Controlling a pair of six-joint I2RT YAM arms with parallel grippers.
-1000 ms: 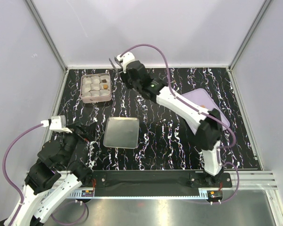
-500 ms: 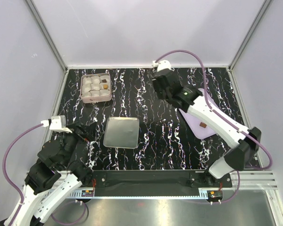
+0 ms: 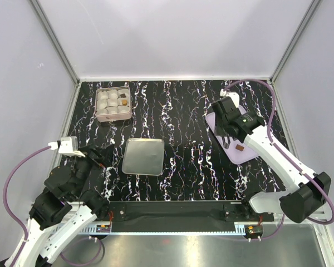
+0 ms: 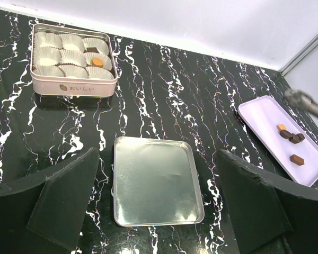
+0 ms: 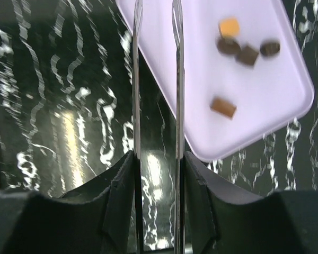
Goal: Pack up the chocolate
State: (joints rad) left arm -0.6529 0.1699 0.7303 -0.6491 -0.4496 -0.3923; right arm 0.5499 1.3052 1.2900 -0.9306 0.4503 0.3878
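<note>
On lilac tray, chocolate lying slantwise, right hand part-open, holding nothing

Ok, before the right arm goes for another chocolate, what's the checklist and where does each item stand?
1. Chocolates available on the lilac tray: ok, five loose pieces.
2. Right gripper empty: ok, nothing between its thin tongs.
3. Right gripper over the tray: ok, at its near-left edge, not yet above a piece.
4. Free paper cups in the pink tin: ok, only two hold chocolate.
5. Left gripper clear of the path: ok, open, parked near the silver lid.
</note>
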